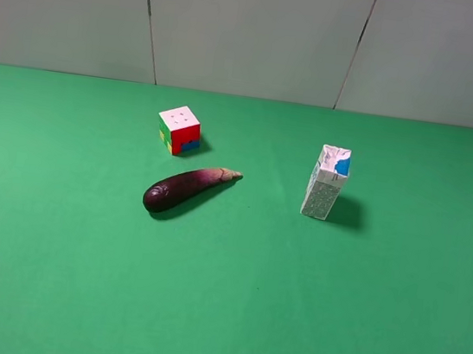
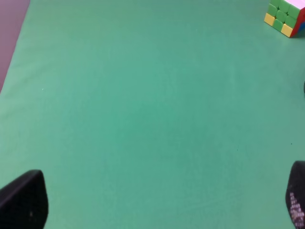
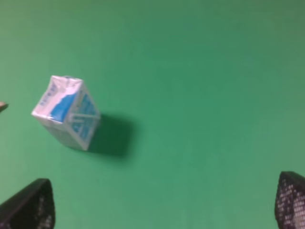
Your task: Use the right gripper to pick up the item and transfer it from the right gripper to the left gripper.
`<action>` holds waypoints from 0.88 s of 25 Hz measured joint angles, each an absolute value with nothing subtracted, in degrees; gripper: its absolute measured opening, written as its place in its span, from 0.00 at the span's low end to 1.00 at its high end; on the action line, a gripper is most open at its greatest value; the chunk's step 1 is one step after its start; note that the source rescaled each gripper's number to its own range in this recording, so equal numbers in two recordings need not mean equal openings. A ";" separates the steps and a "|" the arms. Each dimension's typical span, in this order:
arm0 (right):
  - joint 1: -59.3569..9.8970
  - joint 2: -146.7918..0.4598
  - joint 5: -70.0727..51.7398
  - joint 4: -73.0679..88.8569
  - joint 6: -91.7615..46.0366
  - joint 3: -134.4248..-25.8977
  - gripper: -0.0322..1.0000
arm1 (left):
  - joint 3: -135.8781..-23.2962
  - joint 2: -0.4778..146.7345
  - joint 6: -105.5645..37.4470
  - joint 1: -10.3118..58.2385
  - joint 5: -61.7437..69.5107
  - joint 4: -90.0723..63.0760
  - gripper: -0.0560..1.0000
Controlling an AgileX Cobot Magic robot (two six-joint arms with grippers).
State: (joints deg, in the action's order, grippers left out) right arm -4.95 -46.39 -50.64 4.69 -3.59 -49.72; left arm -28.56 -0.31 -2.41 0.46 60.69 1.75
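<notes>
Left gripper (image 2: 159, 200): looks down on bare green table (image 1: 52, 249) from above. Only its two dark finger tips show, at opposite edges of the wrist view. Jaws spread wide, nothing between them, touching nothing. Arm pose cannot be told.

Puzzle cube (image 1: 179, 129): left of centre toward the back wall, white face up. The left wrist view catches its green and yellow squares.

Eggplant (image 1: 184, 189): lies on a slant just in front of the cube, apart from it, with its pale stem end pointing toward the right.

Carton (image 1: 326, 183): stands upright right of centre, well apart from the eggplant. White, speckled sides, blue patches near the folded top. Print too small to read.

Right gripper (image 3: 161, 202): above the table, the carton ahead of it. Jaws wide apart, empty, clear of the carton.
</notes>
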 joint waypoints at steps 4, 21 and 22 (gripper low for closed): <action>-8.79 -55.68 -50.34 4.69 -4.12 -54.03 1.00 | -28.56 -0.31 -2.41 0.46 60.69 1.75 1.00; -22.62 -87.19 -52.64 3.51 5.67 -76.07 1.00 | -28.56 -0.31 -2.41 0.46 60.69 1.75 1.00; -22.62 -88.72 -52.83 3.36 6.23 -76.67 1.00 | -28.56 -0.31 -2.41 0.46 60.69 1.75 1.00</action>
State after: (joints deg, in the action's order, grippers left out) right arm -22.62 -88.72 -52.83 3.36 6.23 -76.67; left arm -28.56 -0.31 -2.41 0.46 60.69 1.75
